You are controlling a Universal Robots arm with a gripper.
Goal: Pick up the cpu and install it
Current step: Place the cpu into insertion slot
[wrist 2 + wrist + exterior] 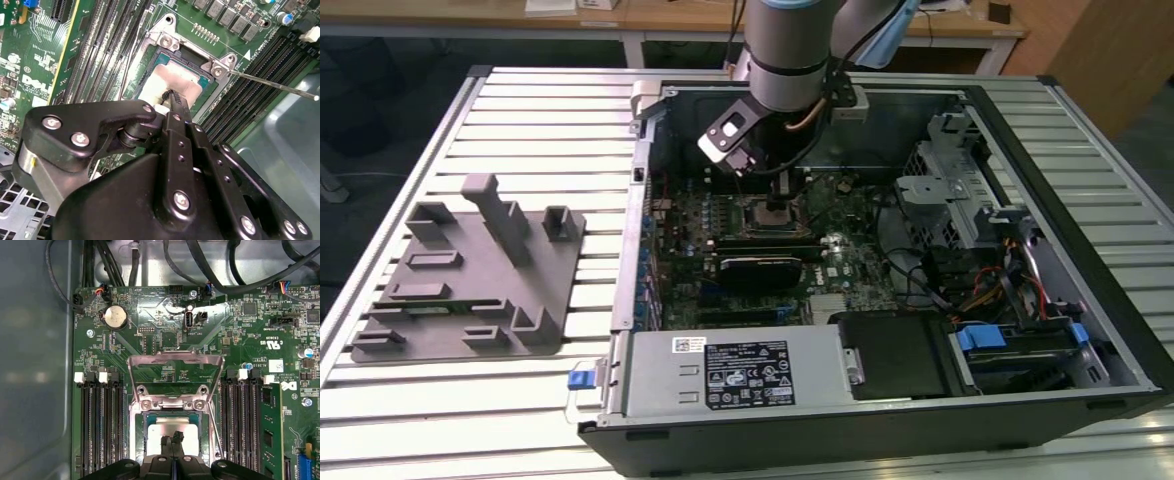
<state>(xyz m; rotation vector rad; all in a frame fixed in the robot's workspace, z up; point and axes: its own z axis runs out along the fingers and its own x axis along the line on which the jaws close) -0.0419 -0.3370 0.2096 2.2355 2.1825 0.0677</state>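
Peeking into the open case (854, 430) in the exterior view, the arm (787, 60) drops in from the top centre of the frame. The gripper (781, 205) sits low over the motherboard (854, 260), just above the middle of the picture. The cpu (175, 80) is lying flat inside the socket (165, 37), silver top up, and it looks square to the frame around it. In the second wrist view the gripper's two fingers (177, 107) are pinched together with no gap, so they're not clamped around anything. Their tips are right over the middle of the chip. I think they're touching its top, but I honestly can't tell from these angles. The first wrist view shows the load plate (175, 365) flipped open and the thin lever (214, 430) swung loose beside the socket. Memory slots (100, 425) run along both sides of it. Out on the slatted table (520, 120), at the exterior view's left, there's a grey fixture (467, 280) well apart from the case.
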